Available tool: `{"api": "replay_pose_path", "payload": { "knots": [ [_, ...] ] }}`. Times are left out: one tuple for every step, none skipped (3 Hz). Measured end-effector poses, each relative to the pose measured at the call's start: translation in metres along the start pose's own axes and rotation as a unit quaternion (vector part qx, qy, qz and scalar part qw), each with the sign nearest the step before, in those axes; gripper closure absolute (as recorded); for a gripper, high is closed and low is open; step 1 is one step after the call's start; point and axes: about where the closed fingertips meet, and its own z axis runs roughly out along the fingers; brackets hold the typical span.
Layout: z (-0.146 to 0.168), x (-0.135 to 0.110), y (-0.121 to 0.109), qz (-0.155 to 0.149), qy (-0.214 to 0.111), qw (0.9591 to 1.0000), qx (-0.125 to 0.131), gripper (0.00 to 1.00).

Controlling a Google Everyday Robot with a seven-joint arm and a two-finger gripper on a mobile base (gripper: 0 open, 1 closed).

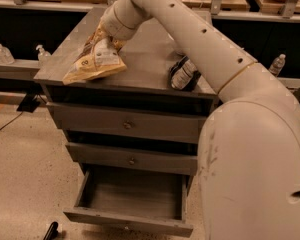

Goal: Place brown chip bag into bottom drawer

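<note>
So the arm reaches in from the right and ends at the gripper, up around 11 o'clock in the view, right at the top end of the brown chip bag. Honestly can't tell if the claw is pinching it or not, the bag hides that part. The bag sits tilted at the front-left corner of the cabinet top, its low end at the edge. A smaller dark bag lies at 3 o'clock from it, well apart. Down at 6 o'clock the bottom drawer is pulled open. The two upper drawers are shut.
</note>
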Motion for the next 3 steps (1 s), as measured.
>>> {"api": "replay_pose_path", "payload": {
  "knots": [
    [-0.027,-0.014,-0.009,0.007,-0.026,0.9971,0.071,1.00],
    [-0.070,-0.040,-0.010,0.021,-0.016,0.9959,0.087,1.00],
    [-0.076,-0.116,0.014,0.003,-0.058,0.9968,0.055,1.00]
  ]
}}
